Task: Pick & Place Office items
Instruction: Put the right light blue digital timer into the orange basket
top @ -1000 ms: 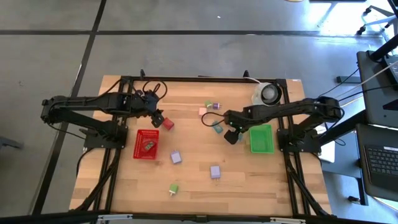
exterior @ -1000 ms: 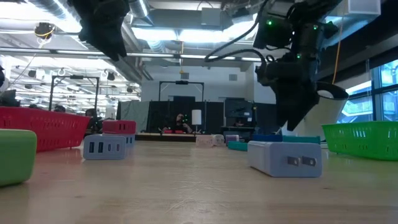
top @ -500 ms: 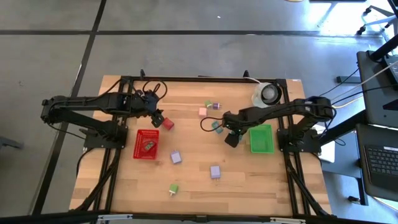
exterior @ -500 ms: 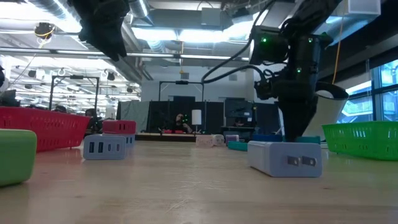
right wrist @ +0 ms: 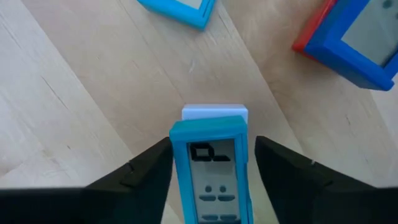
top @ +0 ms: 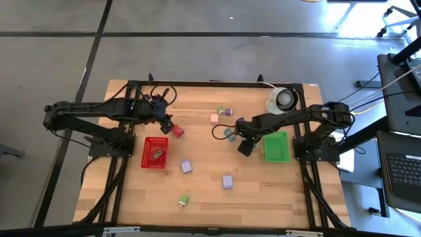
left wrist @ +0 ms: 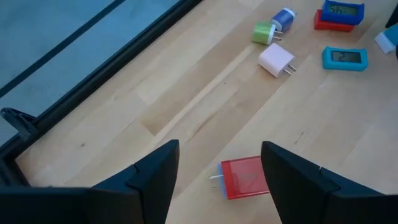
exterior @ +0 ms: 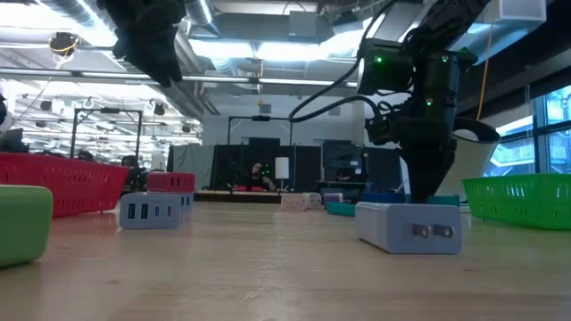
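The right gripper is low over the pale wooden worktop, just beside the flat green tray. Its two dark fingers sit on each side of a small blue block with a grey screen, which stands on a white block. The fingers look close to the block's sides, but it is hard to tell if they squeeze it. The white block sits on the wood. Near it lie a flat blue piece and a red and blue piece.

The left gripper hangs in the air near the flat red tray. Its fingers are apart and hold nothing. Under it, on the wood, lies a small red plug block. Farther off lie a pink plug block, a green plug block, a teal piece with a screen and a red piece with a blue top.

From above, a dark little piece lies inside the red tray. Two lavender blocks lie on the open wood, well apart, and a green block lies near the front edge. A white round roll stands at the far corner, beyond the green tray
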You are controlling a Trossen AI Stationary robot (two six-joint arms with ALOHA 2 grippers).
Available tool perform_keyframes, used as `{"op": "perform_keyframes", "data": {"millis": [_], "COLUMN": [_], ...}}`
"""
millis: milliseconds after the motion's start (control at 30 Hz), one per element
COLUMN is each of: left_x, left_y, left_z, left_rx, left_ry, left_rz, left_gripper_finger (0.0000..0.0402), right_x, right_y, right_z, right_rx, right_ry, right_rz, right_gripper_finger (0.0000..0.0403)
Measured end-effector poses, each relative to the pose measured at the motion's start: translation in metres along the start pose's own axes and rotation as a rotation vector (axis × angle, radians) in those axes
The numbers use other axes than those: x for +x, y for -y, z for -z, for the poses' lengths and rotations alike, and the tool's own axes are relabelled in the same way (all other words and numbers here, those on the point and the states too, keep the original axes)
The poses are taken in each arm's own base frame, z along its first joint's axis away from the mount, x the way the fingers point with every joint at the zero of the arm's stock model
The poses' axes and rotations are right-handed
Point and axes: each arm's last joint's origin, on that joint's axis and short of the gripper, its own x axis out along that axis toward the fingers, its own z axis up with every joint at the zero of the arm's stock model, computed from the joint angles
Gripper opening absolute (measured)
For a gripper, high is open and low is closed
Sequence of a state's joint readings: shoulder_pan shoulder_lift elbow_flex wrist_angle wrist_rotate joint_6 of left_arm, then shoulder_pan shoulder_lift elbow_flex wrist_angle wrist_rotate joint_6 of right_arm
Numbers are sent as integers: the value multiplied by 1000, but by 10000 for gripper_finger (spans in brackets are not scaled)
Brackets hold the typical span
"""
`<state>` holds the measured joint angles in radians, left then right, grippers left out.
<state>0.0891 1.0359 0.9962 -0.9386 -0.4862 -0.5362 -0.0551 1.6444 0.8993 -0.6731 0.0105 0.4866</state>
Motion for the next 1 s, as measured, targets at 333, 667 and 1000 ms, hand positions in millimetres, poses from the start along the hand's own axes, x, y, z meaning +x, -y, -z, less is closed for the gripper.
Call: {"op": "perform_keyframes", "data": {"millis": [333, 667, 1000], "left_x": [0, 0, 0], "left_y": [0, 0, -1], "left_z": [0, 0, -4], "left_rx": [0, 1, -16], "left_ry": [1, 3, 71], "left_rz": [-2, -6, -64], "left_gripper_finger": [224, 224, 224], "right_x": [0, -29, -94], "right_y": [0, 8, 29], "right_z": [0, 0, -19], "right_rx": [3, 31, 202], "right_ry": [-6, 81, 594], "right_rz": [-12, -70, -94], "right_gripper_finger": [158, 162, 169]}}
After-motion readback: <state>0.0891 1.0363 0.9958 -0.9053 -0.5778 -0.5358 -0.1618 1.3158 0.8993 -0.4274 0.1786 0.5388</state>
